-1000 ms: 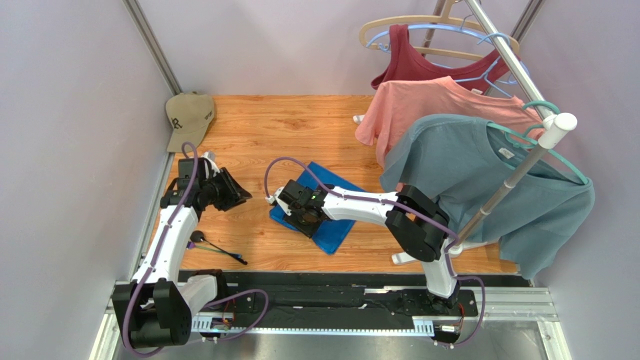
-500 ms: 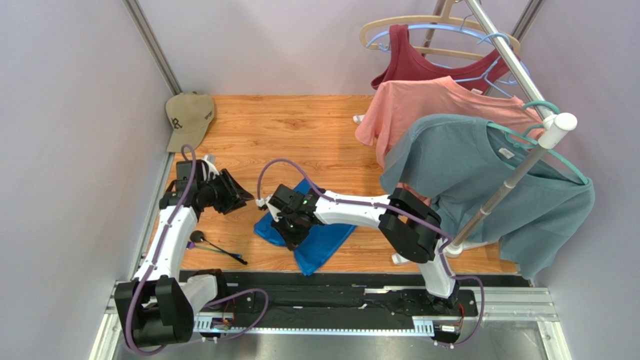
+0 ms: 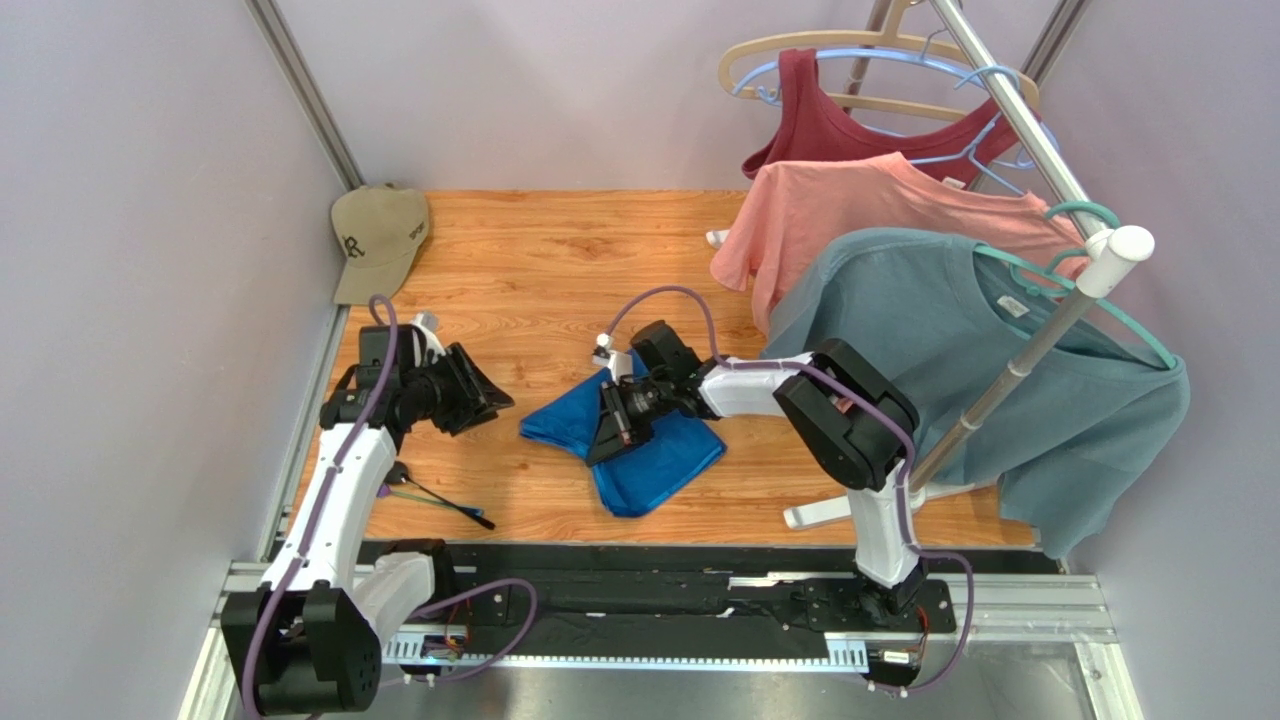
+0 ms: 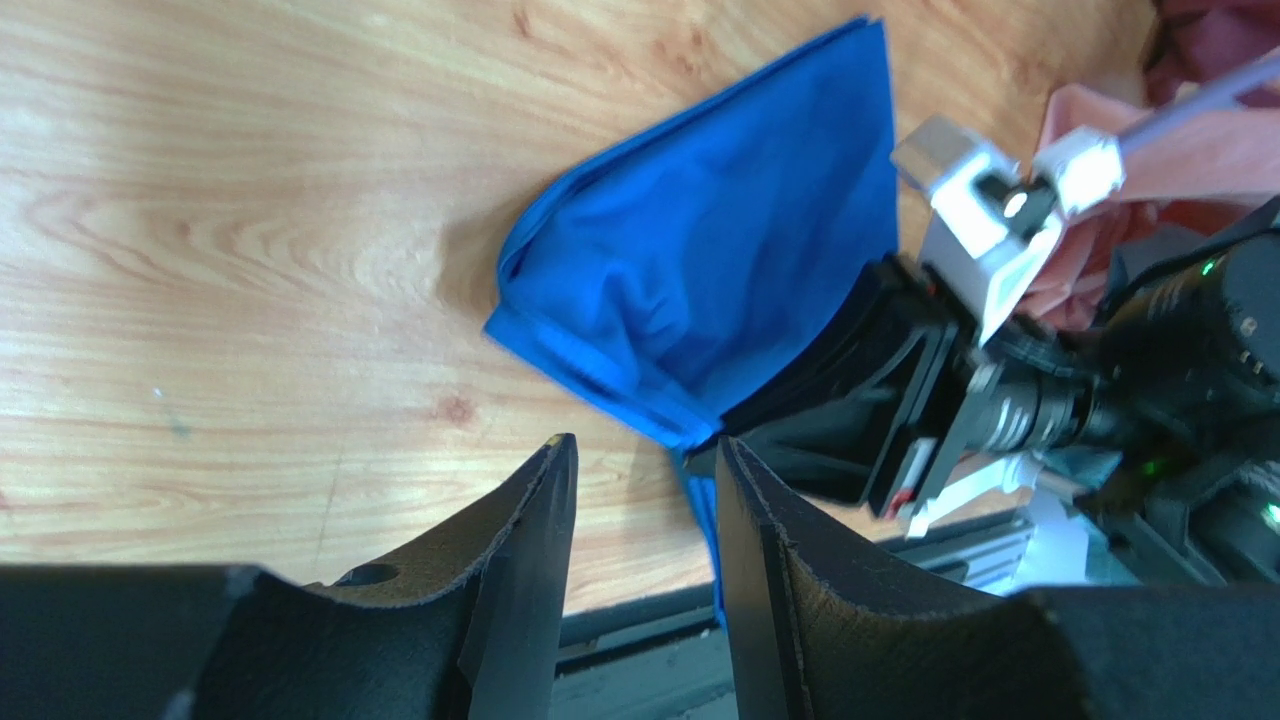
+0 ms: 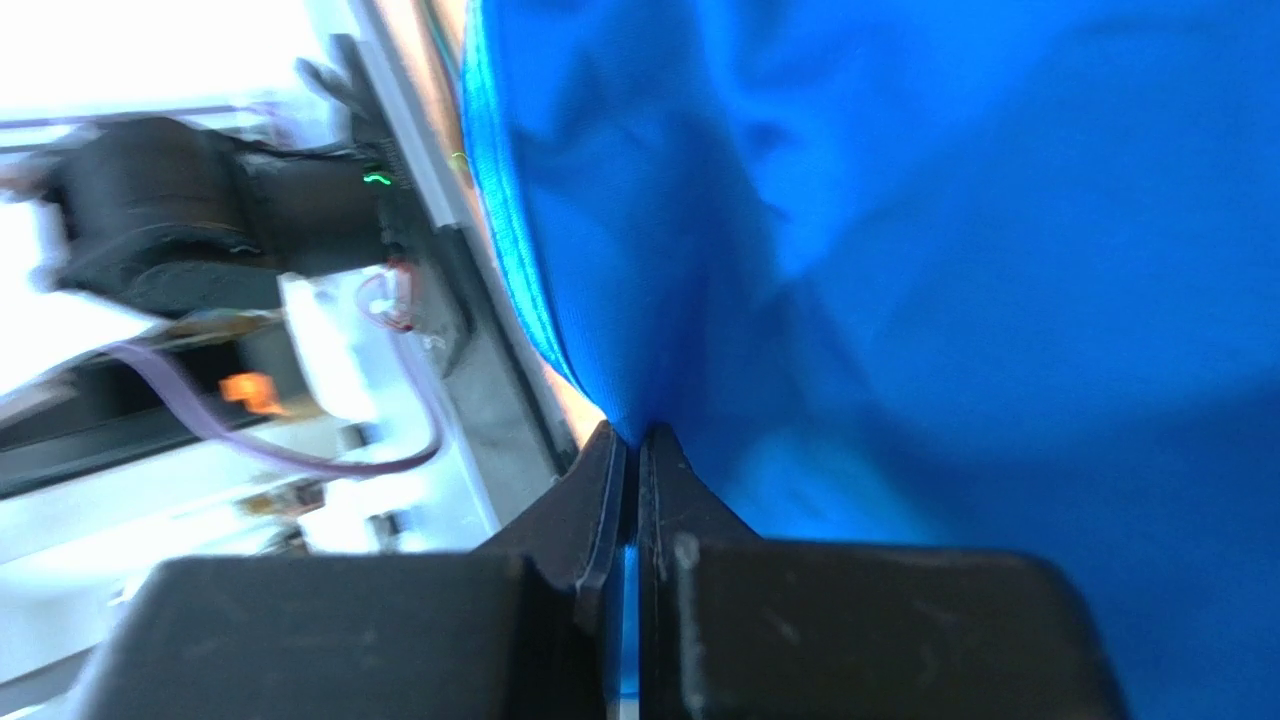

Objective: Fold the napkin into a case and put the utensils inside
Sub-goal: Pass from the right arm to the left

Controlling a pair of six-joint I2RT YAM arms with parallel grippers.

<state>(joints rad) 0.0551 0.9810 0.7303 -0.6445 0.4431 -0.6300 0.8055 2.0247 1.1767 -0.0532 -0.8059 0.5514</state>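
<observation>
Wooden desk [image 3: 571,255]: bright royal-blue shiny cloth napkin [image 3: 661,465] rumpled mid-desk, no case yet. Right gripper [image 5: 634,458] pinches its edge, closed. Left gripper [image 4: 643,450] parted, empty, nearby. Thin dark stick utensils [image 3: 439,497] near desk's front-left, not inserted.

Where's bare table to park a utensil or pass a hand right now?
Widest bare wood: the far strip between the cap and the pink shirt. Smaller gap along the near edge between the utensils and the napkin. Crowded mid-table: the right pincer pinches the napkin, left pincer open beside it; the teal shirt overhangs the right side.
</observation>
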